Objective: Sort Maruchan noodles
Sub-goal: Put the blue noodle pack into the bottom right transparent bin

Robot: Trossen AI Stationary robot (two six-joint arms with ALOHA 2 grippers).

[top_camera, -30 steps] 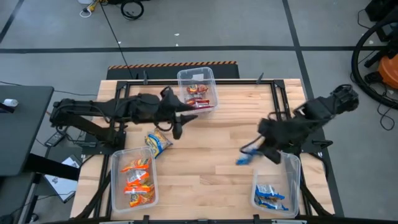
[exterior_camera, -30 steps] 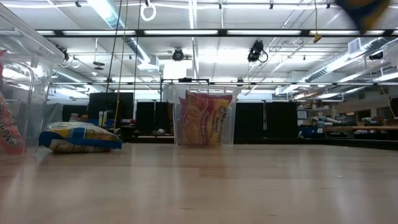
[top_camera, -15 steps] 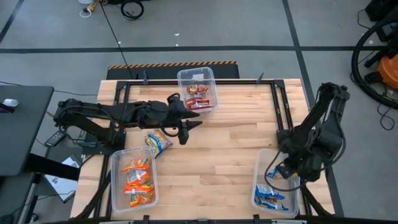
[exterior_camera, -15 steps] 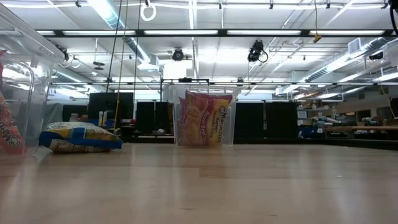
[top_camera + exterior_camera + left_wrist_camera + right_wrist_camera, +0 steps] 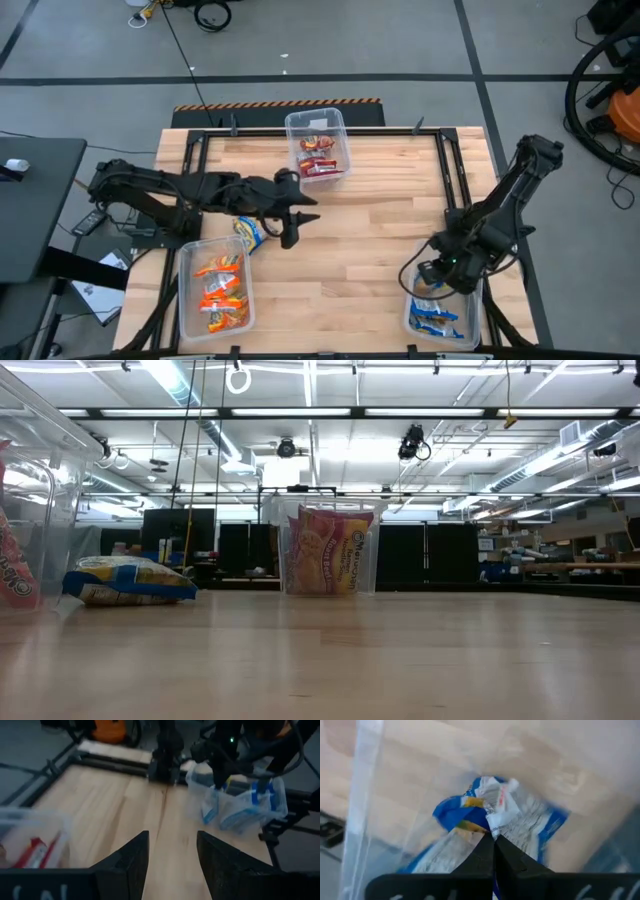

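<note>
A blue-and-yellow noodle packet (image 5: 254,232) lies flat on the table beside the near-left bin; it also shows in the low view (image 5: 128,582). My left gripper (image 5: 291,228) is open and empty, just right of that packet, above the table (image 5: 172,857). My right gripper (image 5: 438,279) is shut on a blue noodle packet (image 5: 470,815) over the near-right clear bin (image 5: 470,262), which holds several blue packets (image 5: 434,312). My right gripper pinches a crumpled white-and-blue edge of the packet (image 5: 495,817) between its two fingers. The fingers point down into the bin. The rest of the packet spreads out beyond the fingertips; whether it rests on the packets below, I cannot tell.
A clear bin with red packets (image 5: 318,145) stands at the table's far edge and shows in the low view (image 5: 330,550). A clear bin with orange packets (image 5: 213,285) stands at the near left. Bare wood (image 5: 350,250) lies between the arms.
My right gripper has carried the blue packet from above the table's middle right toward the near edge, tipped downward and come over the near-right bin. My left gripper has drawn back from the far bin toward the near edge, close to the blue-and-yellow packet.
</note>
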